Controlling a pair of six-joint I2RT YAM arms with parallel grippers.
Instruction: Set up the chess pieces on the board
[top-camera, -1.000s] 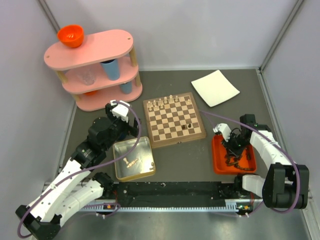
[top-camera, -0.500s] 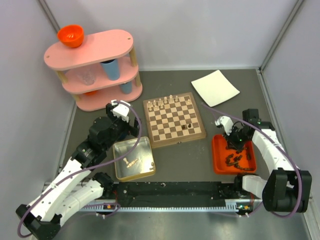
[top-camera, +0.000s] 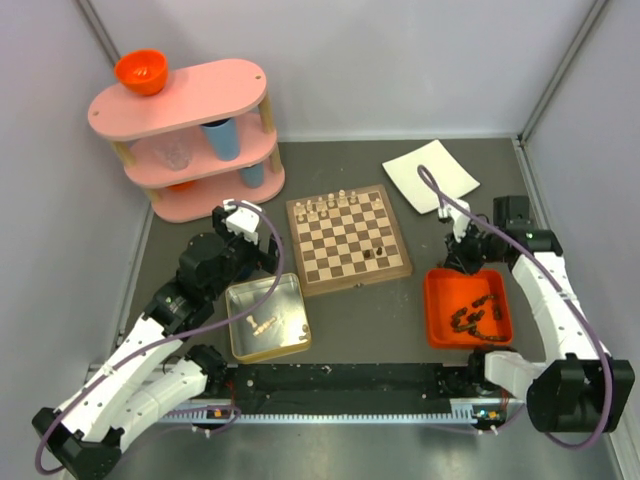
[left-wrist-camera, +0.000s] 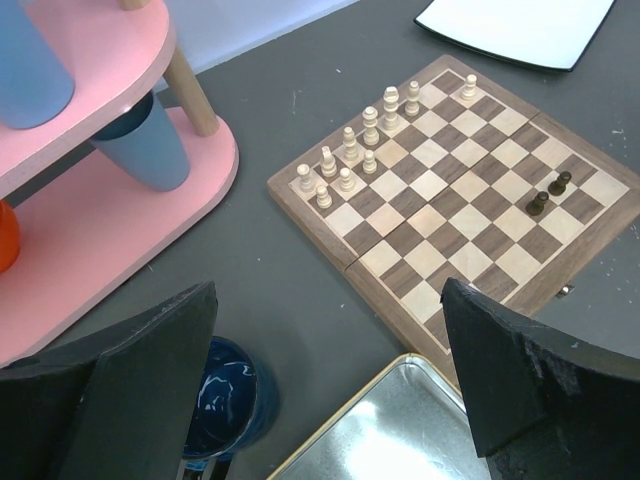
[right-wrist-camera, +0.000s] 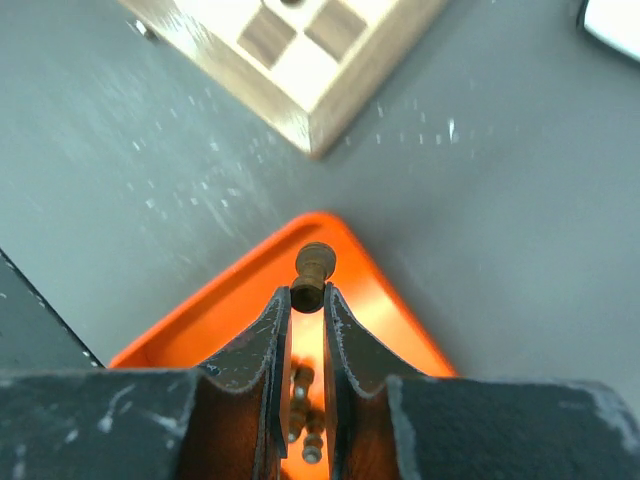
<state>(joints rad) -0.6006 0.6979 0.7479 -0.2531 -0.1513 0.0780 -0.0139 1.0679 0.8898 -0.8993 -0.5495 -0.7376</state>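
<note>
Right jaws nearly shut, pinching a dark chess piece by its stem above the orange tray, near tabletop's right edge; left jaws wide, empty. Piece tiny, light, likely slippery; board mid-tabletop.

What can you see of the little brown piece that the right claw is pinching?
It is a tiny dark brown chess piece, wooden-looking, with a rounded knob at one end. The right gripper pinches its other end between both fingertips, so the knob sticks out past them. It hangs over a corner of the orange tray.
</note>
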